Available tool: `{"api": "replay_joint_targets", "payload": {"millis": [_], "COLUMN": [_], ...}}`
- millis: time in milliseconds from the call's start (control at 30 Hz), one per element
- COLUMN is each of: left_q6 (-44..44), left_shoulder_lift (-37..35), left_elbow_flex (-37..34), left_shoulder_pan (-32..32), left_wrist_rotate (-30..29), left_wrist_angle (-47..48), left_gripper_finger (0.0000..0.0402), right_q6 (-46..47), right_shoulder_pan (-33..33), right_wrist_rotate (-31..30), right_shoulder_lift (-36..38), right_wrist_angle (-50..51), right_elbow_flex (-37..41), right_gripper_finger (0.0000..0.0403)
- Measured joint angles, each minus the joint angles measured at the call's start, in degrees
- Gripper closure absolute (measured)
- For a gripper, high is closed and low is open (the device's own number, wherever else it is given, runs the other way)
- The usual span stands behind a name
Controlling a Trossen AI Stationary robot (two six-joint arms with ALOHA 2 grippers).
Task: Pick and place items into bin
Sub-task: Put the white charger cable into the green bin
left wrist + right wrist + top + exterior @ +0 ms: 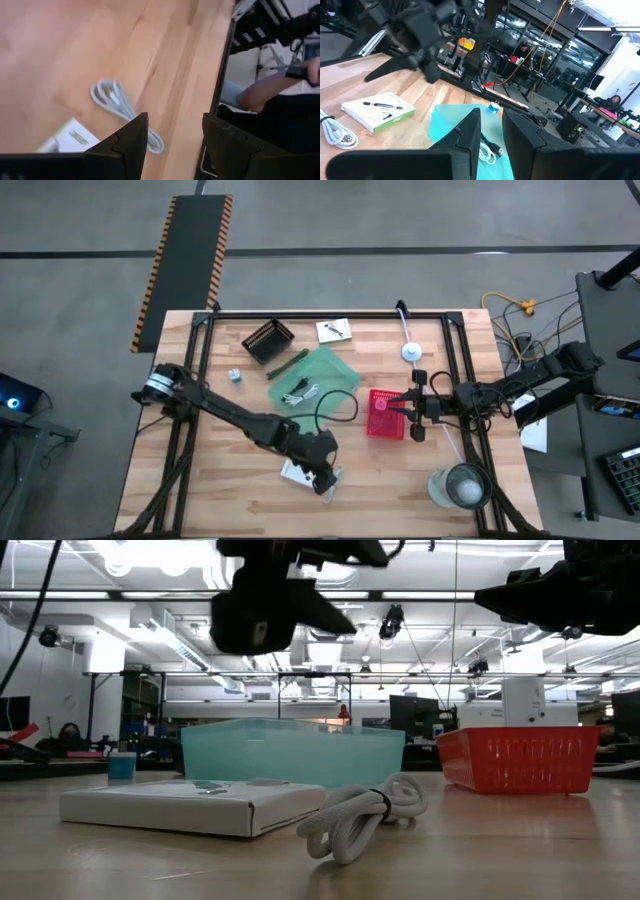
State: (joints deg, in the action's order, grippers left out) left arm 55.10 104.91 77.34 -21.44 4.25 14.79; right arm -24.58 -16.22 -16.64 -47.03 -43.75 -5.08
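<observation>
My left gripper is open and hovers well above the table near its near edge. Its fingers hang over a white coiled cable that lies flat on the wood beside a flat white printed box. In the low view the cable rests against the box. A teal bin sits mid-table, with a white cable, a black cable and a dark stick inside. My right gripper is nearly shut, above the right side of a red basket, empty.
A black basket and a white packet sit near the far edge. A small light cube lies left of the bin. A clear cup stands at the near right corner. A person's arm shows beyond the table's edge.
</observation>
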Motion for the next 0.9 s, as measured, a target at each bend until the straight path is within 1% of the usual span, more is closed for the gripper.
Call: {"api": "replay_joint_targets", "payload": {"millis": [167, 400, 533, 667, 800, 900], "left_q6": [8.2, 15.8, 17.4, 20.8, 22.7, 23.4], "left_shoulder_lift": [1.2, 1.5, 1.5, 1.8, 4.3, 7.2], "left_elbow_flex": [0.0, 0.1, 0.7, 0.7, 2.2, 4.3], "left_shoulder_pan": [-0.5, -0.7, -0.7, -0.7, -0.6, -0.6], "left_wrist_rotate": [-0.3, -2.2, -5.9, -9.7, -9.7, -7.5], "left_wrist_angle": [-0.5, -0.5, -0.6, -1.0, -0.9, -0.7], "left_gripper_finger": [0.023, 0.023, 0.023, 0.023, 0.023, 0.0231], "right_q6": [-1.1, -2.9, -4.3, -4.6, -4.6, -4.6], "right_shoulder_pan": [0.0, 0.0, 0.0, 0.0, 0.0, 0.0], "right_wrist_rotate": [0.0, 0.0, 0.0, 0.0, 0.0, 0.0], "right_shoulder_lift": [0.0, 0.0, 0.0, 0.0, 0.0, 0.0], "right_wrist_angle": [0.0, 0.0, 0.0, 0.2, 0.3, 0.3], "right_elbow_flex": [0.0, 0.0, 0.0, 0.0, 0.0, 0.0], "right_gripper_finger": [0.0335, 0.0335, 0.0335, 0.0335, 0.0335, 0.0335]}}
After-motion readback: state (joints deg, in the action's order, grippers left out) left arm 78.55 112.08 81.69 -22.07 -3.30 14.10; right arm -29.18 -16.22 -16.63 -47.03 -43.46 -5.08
